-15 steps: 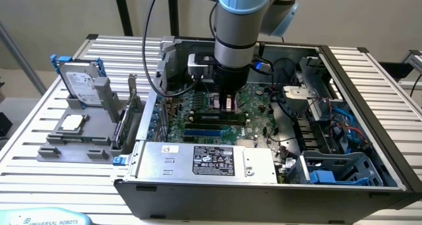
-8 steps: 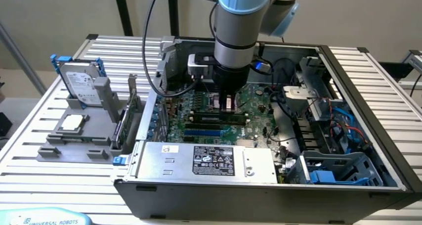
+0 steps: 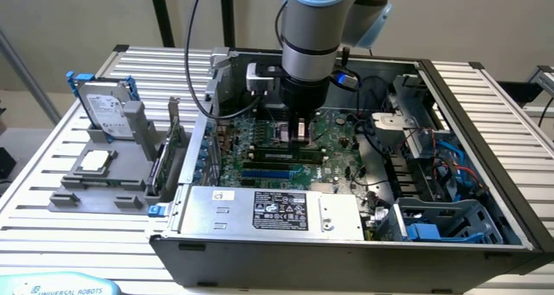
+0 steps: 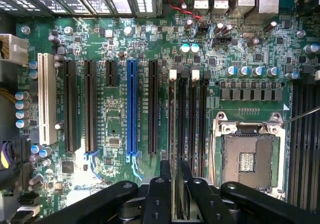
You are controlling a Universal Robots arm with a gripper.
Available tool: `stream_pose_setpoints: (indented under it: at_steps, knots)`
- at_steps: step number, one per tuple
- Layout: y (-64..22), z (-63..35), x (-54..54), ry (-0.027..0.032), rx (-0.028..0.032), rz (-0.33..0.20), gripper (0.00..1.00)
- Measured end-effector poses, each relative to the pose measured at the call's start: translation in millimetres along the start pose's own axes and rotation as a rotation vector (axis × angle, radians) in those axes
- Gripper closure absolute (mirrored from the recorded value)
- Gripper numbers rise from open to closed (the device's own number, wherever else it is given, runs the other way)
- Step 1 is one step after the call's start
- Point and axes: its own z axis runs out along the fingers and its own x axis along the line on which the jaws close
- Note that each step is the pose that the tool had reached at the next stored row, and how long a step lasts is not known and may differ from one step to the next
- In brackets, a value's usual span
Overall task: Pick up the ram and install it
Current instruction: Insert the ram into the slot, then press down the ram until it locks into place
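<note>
- Claw (image 3: 300, 139): hangs straight down inside the open computer case (image 3: 484, 178), low over the middle of the motherboard (image 3: 259, 129), above the memory slots.
- Jaws only a little apart, one finger (image 4: 164, 184) on each side of a single memory slot. Nothing seen clamped between them, though any light contact with the stick below cannot be told.
- Stands square to the slot, presumably so that any push goes straight down its length and not across it.
- Ram (image 3: 290, 156): sits upright on its long edge in a black slot near the middle of the motherboard, right beneath the claw, parallel to the power supply (image 3: 277, 211) at the case's front edge.
- Looks seated level, neither end riding higher. Whether the white end latches (image 4: 173, 74) have closed on it cannot be told.
- Processor socket (image 4: 247, 159): lies open and empty just beside the memory slots, well clear of the fingers.
- Blue expansion slot (image 4: 131, 109): bare, on the far side of the memory slots from the socket.
- Parts stand (image 3: 95, 191): rests on the slatted tabletop outside the case, at the exterior view's left, with a hard drive (image 3: 108, 110) upright and a square silver chip (image 3: 93, 160) lying flat, kept apart from the work.
</note>
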Motion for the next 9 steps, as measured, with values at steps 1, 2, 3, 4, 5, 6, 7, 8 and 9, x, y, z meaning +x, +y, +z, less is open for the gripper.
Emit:
stream_pose_setpoints:
  at_steps: [1,2,3,4,5,6,7,8,9]
  knots:
    - [0.0,-1.2,0.0,-0.0002,0.0,0.0,0.81]
    - [0.0,-2.3,0.0,-0.0004,-0.0001,0.0,0.87]
    - [0.0,-3.5,0.0,-0.0006,-0.0001,0.0,0.87]
    - [0.1,-4.2,0.0,-0.001,-0.0001,0.0,0.89]
    - [0.1,-4.2,-0.1,-0.0013,0.0,0.0,0.89]
    - [0.1,-4.2,-0.1,-0.0013,0.0,0.0,0.89]
    - [0.1,-4.2,-0.1,-0.0013,0.0,0.0,0.89]
    - [0.2,-4.3,0.0,-0.0018,-0.0001,0.0,0.89]
    - [0.1,-4.3,0.0,-0.0026,-0.0001,0.0,0.89]
